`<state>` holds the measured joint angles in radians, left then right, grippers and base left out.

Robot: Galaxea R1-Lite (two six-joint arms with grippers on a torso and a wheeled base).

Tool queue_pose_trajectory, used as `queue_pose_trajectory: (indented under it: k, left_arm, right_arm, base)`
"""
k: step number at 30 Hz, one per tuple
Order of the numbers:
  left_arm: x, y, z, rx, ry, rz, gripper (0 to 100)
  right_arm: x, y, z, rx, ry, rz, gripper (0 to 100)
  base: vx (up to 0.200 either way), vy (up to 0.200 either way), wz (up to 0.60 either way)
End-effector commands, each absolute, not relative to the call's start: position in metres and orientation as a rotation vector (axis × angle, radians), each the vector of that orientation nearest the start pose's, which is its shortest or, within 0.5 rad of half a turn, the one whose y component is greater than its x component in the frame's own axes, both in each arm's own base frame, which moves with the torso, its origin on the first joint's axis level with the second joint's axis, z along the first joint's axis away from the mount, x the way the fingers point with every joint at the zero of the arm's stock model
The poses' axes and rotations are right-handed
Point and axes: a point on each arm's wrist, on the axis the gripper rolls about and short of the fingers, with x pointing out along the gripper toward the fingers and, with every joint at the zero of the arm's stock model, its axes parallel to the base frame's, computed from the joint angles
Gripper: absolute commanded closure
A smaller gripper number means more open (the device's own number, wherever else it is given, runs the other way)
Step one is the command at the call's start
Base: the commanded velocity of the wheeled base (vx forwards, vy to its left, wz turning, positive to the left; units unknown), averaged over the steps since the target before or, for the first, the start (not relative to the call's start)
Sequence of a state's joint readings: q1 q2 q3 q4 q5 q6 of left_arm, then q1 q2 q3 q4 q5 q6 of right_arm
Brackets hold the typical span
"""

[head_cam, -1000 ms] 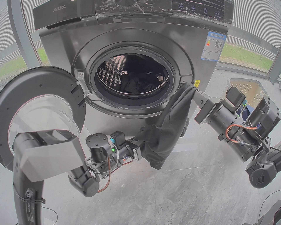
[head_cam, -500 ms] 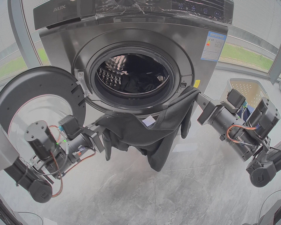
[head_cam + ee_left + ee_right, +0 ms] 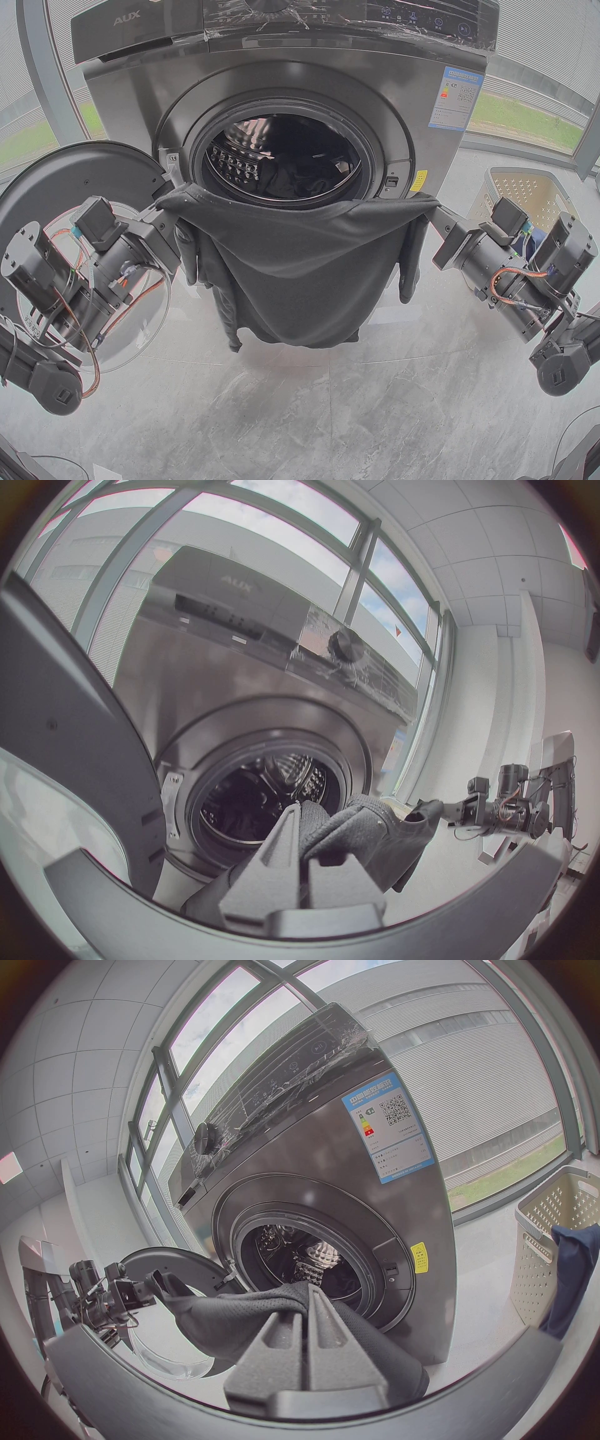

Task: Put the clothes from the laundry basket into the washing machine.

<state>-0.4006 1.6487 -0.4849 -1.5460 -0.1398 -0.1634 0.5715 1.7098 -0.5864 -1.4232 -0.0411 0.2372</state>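
The left claw point(image 3: 165, 206) is pinching shut on one top corner of a dark grey mesh-knit garment point(image 3: 294, 262), and the right claw point(image 3: 435, 211) is clamping the opposite corner. Between them the cloth is hanging spread like a curtain, well clear of the grey marbled floor point(image 3: 375, 406). Its top edge is running across the six o'clock rim of the round drum mouth point(image 3: 281, 156) of the gunmetal front-loading washing machine point(image 3: 125, 106). The left claw is sitting at about eight o'clock of that mouth and the right at about four.

The round grey door with a clear window point(image 3: 75, 169) is standing open at nine o'clock. A beige perforated plastic laundry basket point(image 3: 500, 178) is waiting at three o'clock, with a navy cloth point(image 3: 572, 1272) draped over its rim.

To me they are mid-carry. Next, both claws likely need to rise, draw together and push forward, so the hanging hem is not snagging on the lip.
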Motion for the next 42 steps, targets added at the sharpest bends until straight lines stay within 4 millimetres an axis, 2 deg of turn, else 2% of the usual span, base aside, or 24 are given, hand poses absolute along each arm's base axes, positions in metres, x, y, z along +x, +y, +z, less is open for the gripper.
queue_pose_trajectory:
  k: [1, 10, 24, 28, 30, 31, 32, 34, 36, 42]
  left_arm:
    - [0.230, -0.099, 0.221, -0.214, -0.400, -0.561, 100]
    - [0.228, -0.098, 0.236, -0.223, -0.460, -0.560, 100]
    - [0.225, -0.100, 0.233, -0.222, -0.447, -0.573, 100]
    - [0.214, -0.126, 0.225, -0.229, -0.406, -0.688, 100]
    - [0.214, -0.137, 0.219, -0.232, -0.379, -0.734, 100]
    - [0.214, -0.138, 0.218, -0.231, -0.376, -0.737, 100]
    - [0.218, -0.144, 0.212, -0.223, -0.350, -0.765, 100]
    - [0.219, -0.145, 0.210, -0.220, -0.342, -0.777, 100]
    - [0.225, -0.151, 0.203, -0.213, -0.320, -0.796, 100]
    - [0.229, -0.152, 0.201, -0.213, -0.313, -0.785, 100]
  right_arm:
    - [0.239, 0.152, 0.203, 0.322, -0.230, 0.557, 100]
    - [0.238, 0.151, 0.213, 0.327, -0.298, 0.558, 100]
    - [0.236, 0.153, 0.215, 0.318, -0.308, 0.563, 100]
    - [0.235, 0.164, 0.201, 0.306, -0.252, 0.589, 100]
    - [0.243, 0.174, 0.182, 0.288, -0.191, 0.597, 100]
    - [0.244, 0.175, 0.181, 0.287, -0.187, 0.596, 100]
    - [0.255, 0.183, 0.164, 0.270, -0.148, 0.594, 100]
    - [0.260, 0.187, 0.158, 0.263, -0.135, 0.594, 100]
    - [0.269, 0.202, 0.134, 0.233, -0.092, 0.608, 100]
    - [0.272, 0.224, 0.102, 0.215, -0.027, 0.647, 100]
  base:
    - [0.000, 0.000, 0.00]
    - [0.000, 0.000, 0.00]
    - [0.000, 0.000, 0.00]
    - [0.000, 0.000, 0.00]
    - [0.000, 0.000, 0.00]
    - [0.000, 0.000, 0.00]
    - [0.000, 0.000, 0.00]
    - [0.000, 0.000, 0.00]
    - [0.000, 0.000, 0.00]
    - [0.000, 0.000, 0.00]
